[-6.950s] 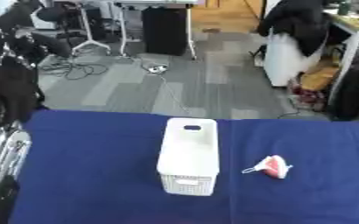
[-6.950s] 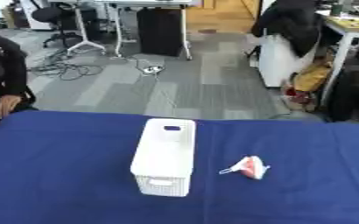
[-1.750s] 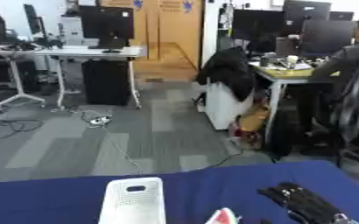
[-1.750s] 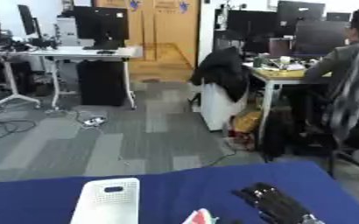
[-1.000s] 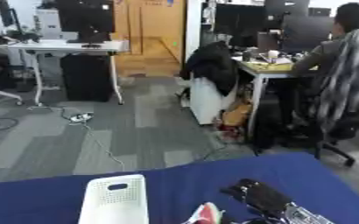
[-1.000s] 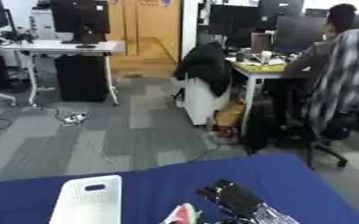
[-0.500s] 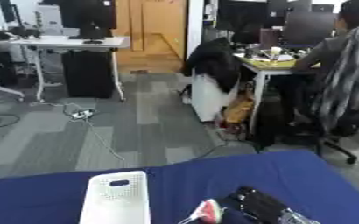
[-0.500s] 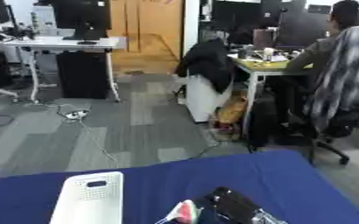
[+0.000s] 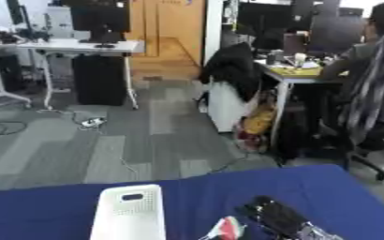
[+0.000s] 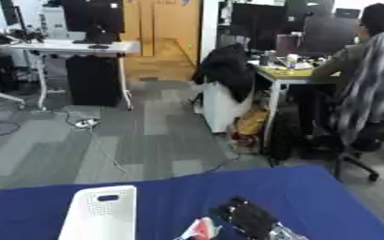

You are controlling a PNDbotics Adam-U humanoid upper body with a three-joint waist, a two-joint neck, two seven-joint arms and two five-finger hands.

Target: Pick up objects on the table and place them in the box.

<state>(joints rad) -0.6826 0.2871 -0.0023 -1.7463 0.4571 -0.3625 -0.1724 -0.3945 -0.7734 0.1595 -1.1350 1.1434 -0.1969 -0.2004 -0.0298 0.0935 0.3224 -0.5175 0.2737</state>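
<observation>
A white perforated box with a handle slot stands upright on the blue table, low in the picture and left of centre. A small red and white object lies just right of the box, cut off by the bottom edge. My right hand, black, reaches in from the lower right, its straight fingers stretched along the object's right side. I cannot tell whether they touch it. My left hand shows in no view.
Only the far strip of the table shows, and its far edge runs across the lower part. Beyond it lie grey office floor, desks, a white cabinet draped with a dark coat and a seated person at the right.
The camera has tilted up since the oldest frames, so less table shows. My right hand has come in at the lower right beside the red and white object and is still moving.
</observation>
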